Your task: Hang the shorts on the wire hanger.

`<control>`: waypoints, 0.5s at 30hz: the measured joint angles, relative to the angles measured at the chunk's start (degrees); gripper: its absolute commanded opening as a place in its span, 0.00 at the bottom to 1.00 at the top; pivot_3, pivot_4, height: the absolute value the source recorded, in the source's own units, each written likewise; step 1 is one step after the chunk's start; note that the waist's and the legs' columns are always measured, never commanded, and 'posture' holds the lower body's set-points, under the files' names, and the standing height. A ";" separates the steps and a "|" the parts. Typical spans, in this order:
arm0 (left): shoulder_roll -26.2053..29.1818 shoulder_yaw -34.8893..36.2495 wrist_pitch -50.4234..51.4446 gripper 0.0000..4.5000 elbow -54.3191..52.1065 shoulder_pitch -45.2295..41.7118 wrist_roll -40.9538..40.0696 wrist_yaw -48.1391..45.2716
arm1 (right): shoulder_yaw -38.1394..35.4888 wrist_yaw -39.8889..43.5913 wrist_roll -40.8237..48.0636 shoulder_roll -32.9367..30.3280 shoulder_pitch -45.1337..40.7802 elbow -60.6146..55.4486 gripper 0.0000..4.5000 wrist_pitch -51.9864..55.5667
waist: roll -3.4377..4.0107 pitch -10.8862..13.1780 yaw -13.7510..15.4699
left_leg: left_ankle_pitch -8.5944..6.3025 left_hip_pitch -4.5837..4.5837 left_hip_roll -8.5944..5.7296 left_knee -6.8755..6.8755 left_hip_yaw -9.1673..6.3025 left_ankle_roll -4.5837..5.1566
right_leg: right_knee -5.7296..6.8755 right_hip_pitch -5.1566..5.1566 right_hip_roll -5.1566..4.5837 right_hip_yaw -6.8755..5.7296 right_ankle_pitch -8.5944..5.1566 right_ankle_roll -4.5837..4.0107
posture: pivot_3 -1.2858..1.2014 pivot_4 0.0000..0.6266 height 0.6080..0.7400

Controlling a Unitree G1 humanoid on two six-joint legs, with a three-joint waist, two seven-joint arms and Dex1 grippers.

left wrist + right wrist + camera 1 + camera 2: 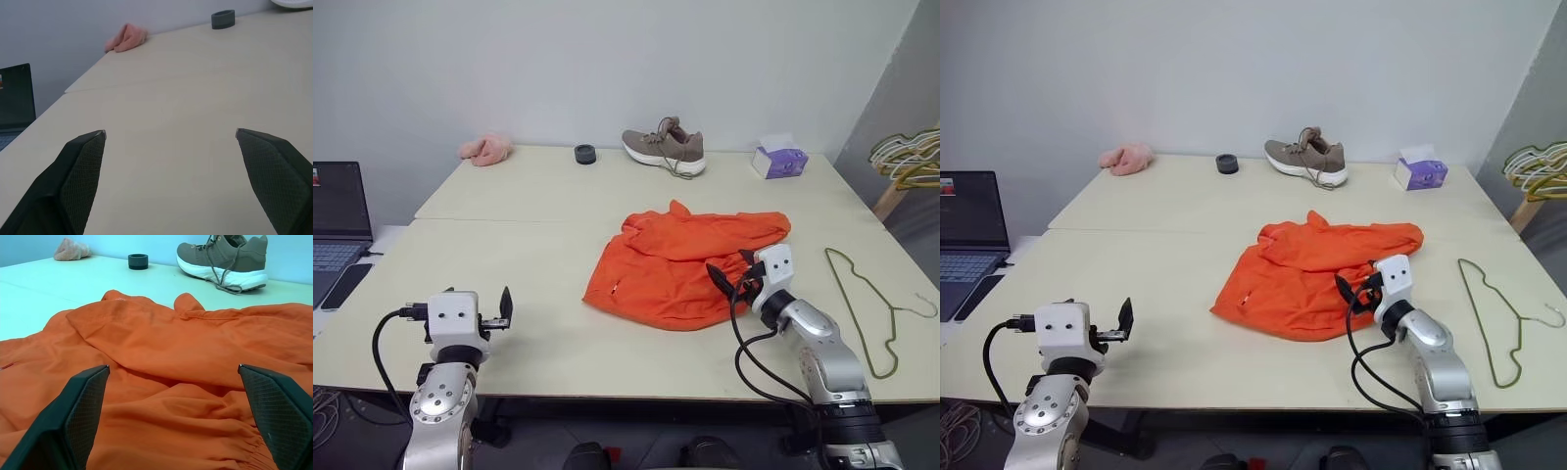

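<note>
Left wrist view: left tool (170,134) spread as wide as it goes — two black fingers (80,169) far apart, bare tabletop (166,88) between them, nothing gripped, nothing touched.
Left tool, from the head: it hangs level over the near left part of the tabletop (499,309), well apart from the shorts.
Right wrist view: right tool (173,367) wide open too — the orange shorts (161,357) lie rumpled between and beyond its fingers (83,401), and no fabric is pinched.
Right tool, from the head: it sits at the near right edge of the shorts (732,274), just above the fabric; whether a fingertip brushes the cloth, cannot tell.
Shorts: bright orange, crumpled in a heap at the middle of the tabletop (680,266), gathered waistband bunched on the side near the right tool.
Wire hanger: thin olive-green wire (869,308), flat on the tabletop to the right of the shorts and apart from them, hook turned toward the right edge, untouched.
Far edge: brown shoe (666,147), pink cloth (485,149), small dark ring (584,154), purple tissue box (779,160).
Off to the left: laptop (337,211) beside the tabletop.
Off to the right: bunch of pale hangers (911,157).
</note>
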 measured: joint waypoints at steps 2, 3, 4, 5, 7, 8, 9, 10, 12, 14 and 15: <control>0.05 0.00 -0.30 1.00 0.04 0.02 -0.30 -0.76 | 0.23 0.36 0.00 -0.01 0.34 -0.04 1.00 0.00 | 0.00 0.00 -0.01 | 0.00 0.00 0.01 0.00 0.00 0.00 | 0.00 0.00 0.00 0.00 -0.01 0.01 | 0.50 0.00 1.00; 0.07 0.00 -0.64 1.00 0.05 0.04 -0.40 -1.14 | 0.30 0.40 0.00 0.00 0.49 -0.05 1.00 0.00 | 0.00 0.00 -0.01 | 0.00 0.00 0.01 0.00 0.00 0.00 | 0.00 -0.01 0.01 0.00 -0.01 0.01 | 0.50 0.00 1.00; 0.09 0.00 -1.05 1.00 0.07 0.05 -0.42 -1.30 | 0.34 0.44 0.00 -0.01 0.60 -0.05 1.00 0.00 | 0.00 0.00 -0.01 | 0.00 0.00 0.02 0.00 0.01 0.00 | 0.00 -0.01 0.01 0.00 0.00 0.00 | 0.50 0.00 1.00; 0.15 0.00 -1.24 1.00 0.07 0.05 -0.40 -1.41 | 0.35 0.52 0.00 -0.03 0.62 -0.05 1.00 0.00 | 0.01 0.00 -0.01 | 0.00 0.00 0.02 0.00 0.01 0.00 | 0.00 -0.01 0.01 0.01 -0.01 0.01 | 0.50 0.00 1.00; 0.19 0.01 -1.27 1.00 0.12 0.04 -0.39 -1.57 | 0.39 0.77 -0.01 -0.16 0.63 -0.18 1.00 0.00 | 0.01 0.01 -0.02 | 0.00 0.00 0.03 0.00 0.01 0.00 | 0.00 -0.01 0.02 0.00 -0.02 0.01 | 0.50 0.00 1.00; 0.19 0.01 -1.27 1.00 0.21 0.04 -0.39 -1.61 | 0.45 0.96 -0.01 -0.23 0.64 -0.31 1.00 0.00 | 0.01 0.01 -0.02 | 0.00 0.00 0.03 0.00 0.01 0.00 | 0.00 -0.01 0.02 0.00 -0.02 0.01 | 0.50 0.00 1.00; 0.19 0.01 -1.27 1.00 0.33 0.04 -0.39 -1.67 | 0.55 1.25 -0.01 -0.30 0.64 -0.39 1.00 0.00 | 0.01 0.01 -0.02 | 0.00 0.00 0.04 0.00 0.01 0.00 | 0.00 -0.01 0.04 0.00 -0.02 0.01 | 0.50 0.00 1.00; 0.18 0.01 -1.27 1.00 0.48 0.04 -0.40 -1.74 | 0.71 1.40 -0.01 -0.35 0.65 -0.43 1.00 0.00 | 0.01 0.01 -0.03 | 0.00 0.00 0.06 0.00 0.02 0.00 | 0.00 -0.01 0.05 0.00 -0.02 0.01 | 0.50 0.00 1.00; 0.18 0.00 -1.28 1.00 0.84 0.02 -0.43 -1.90 | 0.89 1.58 -0.01 -0.35 0.73 -0.44 1.00 0.01 | 0.01 0.01 -0.03 | 0.00 0.00 0.10 0.00 0.02 0.00 | 0.00 -0.02 0.08 0.00 -0.02 0.01 | 0.50 0.00 1.00; 0.17 -0.04 -1.35 1.00 0.89 0.04 -0.75 -2.58 | 0.91 1.72 -0.01 -0.38 0.97 -0.45 1.00 0.01 | 0.01 0.00 -0.02 | 0.00 0.00 0.18 0.00 0.06 0.00 | -0.01 -0.03 0.15 0.01 -0.03 -0.01 | 0.50 0.00 1.00; 0.18 -0.06 -1.47 1.00 0.89 0.07 -0.99 -2.95 | 0.95 1.79 -0.01 -0.40 1.06 -0.45 1.00 0.01 | 0.01 0.01 -0.03 | 0.00 0.00 0.22 0.00 0.08 -0.01 | -0.01 -0.04 0.18 0.02 -0.02 -0.02 | 0.50 0.00 1.00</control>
